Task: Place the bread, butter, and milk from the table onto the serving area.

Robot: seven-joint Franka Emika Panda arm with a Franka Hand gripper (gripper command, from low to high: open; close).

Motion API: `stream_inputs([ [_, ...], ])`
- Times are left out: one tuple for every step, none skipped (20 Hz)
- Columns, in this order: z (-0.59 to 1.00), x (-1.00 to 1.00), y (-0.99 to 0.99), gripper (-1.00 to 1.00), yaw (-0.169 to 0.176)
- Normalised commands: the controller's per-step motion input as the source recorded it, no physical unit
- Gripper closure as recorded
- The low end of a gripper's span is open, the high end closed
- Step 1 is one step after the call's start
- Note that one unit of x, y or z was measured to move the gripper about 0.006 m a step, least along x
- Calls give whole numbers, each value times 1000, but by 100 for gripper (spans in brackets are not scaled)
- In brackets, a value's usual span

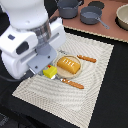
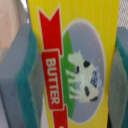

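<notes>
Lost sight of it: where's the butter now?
Butter sits in the gripper, low over the serving area, just exterior-view left of the bread on the plate.

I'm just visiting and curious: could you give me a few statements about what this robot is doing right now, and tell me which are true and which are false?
1. The claw is shut on the butter. True.
2. The bread lies on the round plate. True.
3. The grey pots stand on the striped serving area. False: they stand on the reddish-brown board.
4. The butter's label shows a chicken. False: it shows a cow.
5. The milk is on the plate. False: no milk carton is in view.
</notes>
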Motion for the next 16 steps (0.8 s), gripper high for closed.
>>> stream_inputs([
  [-174,746,-414,100,-57],
  [-191,697,-420,100,-60],
  [-180,694,-440,100,-60],
  [-206,660,-434,100,-61],
  [-226,634,-386,100,-57],
  [-263,554,-306,100,-39],
  [-320,460,-271,100,-27],
  [-357,434,-243,100,-18],
  [-377,380,-203,100,-11],
  [-409,311,-160,100,-1],
  [-406,277,-134,100,0],
  [-389,271,-94,100,0],
  [-334,300,-51,100,0],
  [-274,289,-43,-100,0],
  [-166,286,-17,-100,0],
  [-23,317,-9,-100,0],
])
